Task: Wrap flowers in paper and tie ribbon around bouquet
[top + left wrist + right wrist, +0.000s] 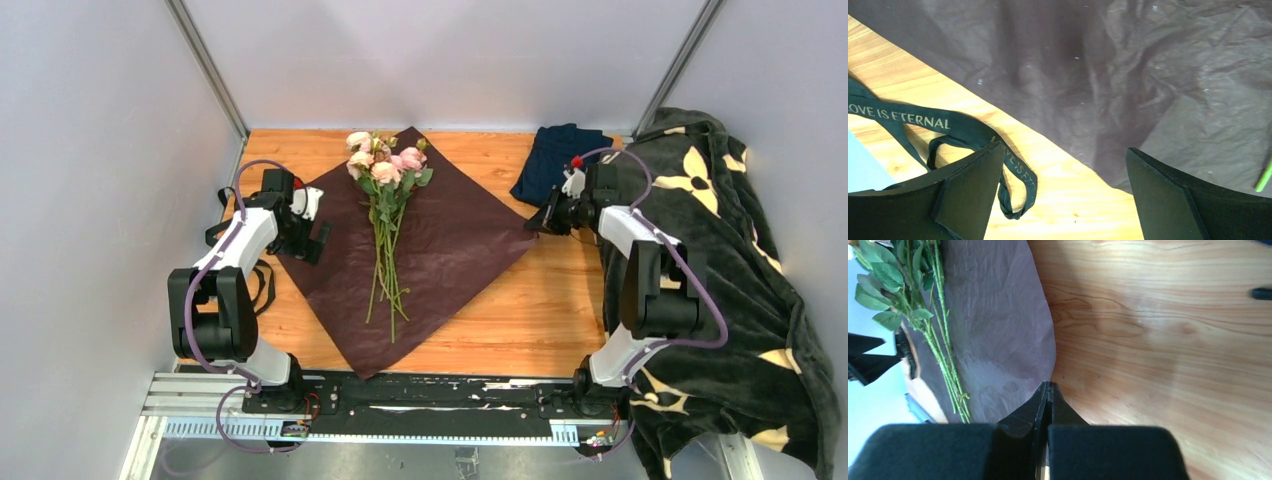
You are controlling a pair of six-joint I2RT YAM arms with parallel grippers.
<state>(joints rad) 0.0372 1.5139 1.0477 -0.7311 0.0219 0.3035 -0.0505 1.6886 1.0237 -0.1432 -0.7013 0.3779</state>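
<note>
The paper (450, 240) is spread flat on the wooden table (540, 310), turned like a diamond. The flowers (385, 200) are laid on it, with the pink blooms at the far corner and the thin green stems pointed toward the arms. The right gripper (1048, 387) is squeezed all the way shut at the right corner of the paper, and that corner looks pinched between its tips (the paper's edge is bent in a curve there). The left gripper (1063, 155) is held wide open over the left edge of the paper, and nothing is held in it. The ribbon (938, 122) is seen lying in loose loops on the bare wood just beside that edge, close to one finger of the left gripper. Gold words are printed on it. A folded blue cloth (555, 160) is seen at the far right of the table, and a dark blanket (740, 260) is heaped next to it.
</note>
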